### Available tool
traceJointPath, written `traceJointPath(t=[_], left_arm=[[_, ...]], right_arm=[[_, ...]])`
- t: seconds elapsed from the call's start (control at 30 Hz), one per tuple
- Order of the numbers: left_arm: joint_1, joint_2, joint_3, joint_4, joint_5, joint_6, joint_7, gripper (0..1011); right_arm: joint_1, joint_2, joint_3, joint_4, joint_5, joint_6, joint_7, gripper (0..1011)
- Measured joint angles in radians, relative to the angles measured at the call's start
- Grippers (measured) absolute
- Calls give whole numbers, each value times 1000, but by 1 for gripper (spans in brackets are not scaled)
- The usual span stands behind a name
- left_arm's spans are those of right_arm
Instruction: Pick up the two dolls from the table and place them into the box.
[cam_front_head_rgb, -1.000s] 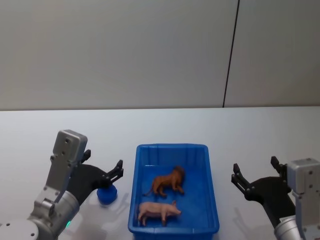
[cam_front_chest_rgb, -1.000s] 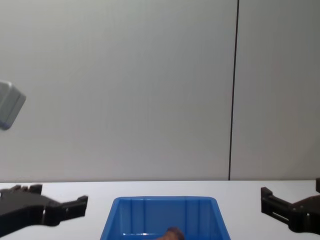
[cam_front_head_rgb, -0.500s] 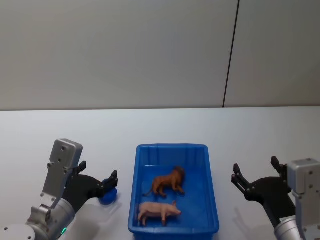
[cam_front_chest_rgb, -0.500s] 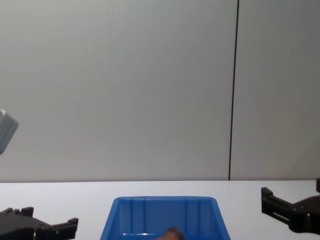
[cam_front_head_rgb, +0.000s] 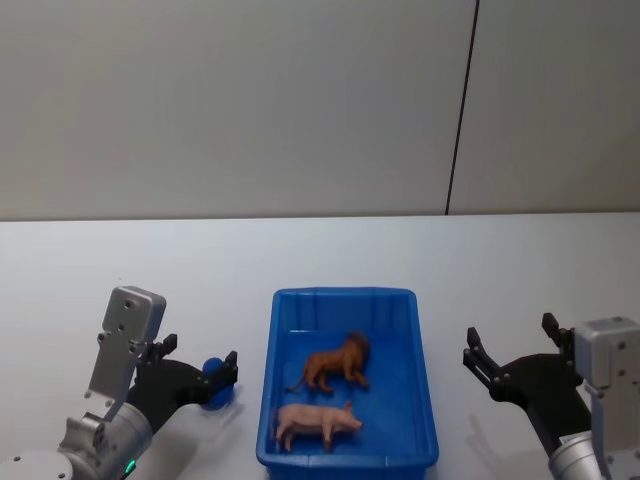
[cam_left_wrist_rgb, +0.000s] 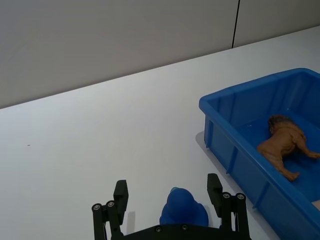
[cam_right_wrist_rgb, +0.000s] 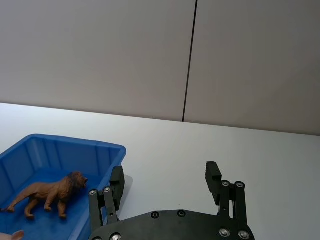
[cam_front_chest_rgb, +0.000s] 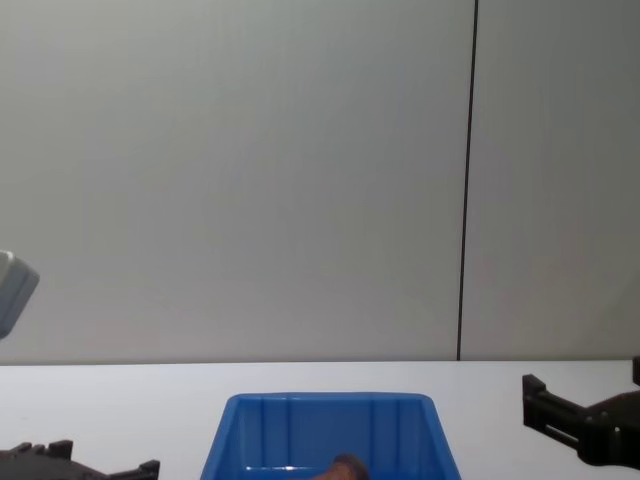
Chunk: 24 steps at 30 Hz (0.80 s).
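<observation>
Two toys, lion (cam_front_head_rgb: 337, 364) and pig (cam_front_head_rgb: 316, 423), lie in box (cam_front_head_rgb: 424, 400); task not done yet, both pincers, left (cam_left_wrist_rgb: 169, 205) and right (cam_right_wrist_rgb: 165, 186), open, empty.

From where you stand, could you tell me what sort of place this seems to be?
Probably a robot lab or test bench, not a home. A bare white table runs up to plain grey wall panels, and the props are a blue box holding two toy animals, and a small blue object between the left gripper's open fingers.
</observation>
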<state>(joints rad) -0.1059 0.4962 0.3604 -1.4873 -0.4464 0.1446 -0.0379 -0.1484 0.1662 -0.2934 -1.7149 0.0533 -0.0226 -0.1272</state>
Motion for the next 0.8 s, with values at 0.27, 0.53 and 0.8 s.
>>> traceJointPath(t=[0.27,0.53,0.8], left_arm=[[-6,-8,-1,22,-4,12,-19,1001],[-10,-14,-1,39,-5,28,-34,979],[-15,-21,-1,50,0,33,-49,781]], right_arm=[[0,0,0,0,0,0,0,1001],[0,0,0,0,0,0,0,1001],[0,0,0,0,0,0,0,1001]])
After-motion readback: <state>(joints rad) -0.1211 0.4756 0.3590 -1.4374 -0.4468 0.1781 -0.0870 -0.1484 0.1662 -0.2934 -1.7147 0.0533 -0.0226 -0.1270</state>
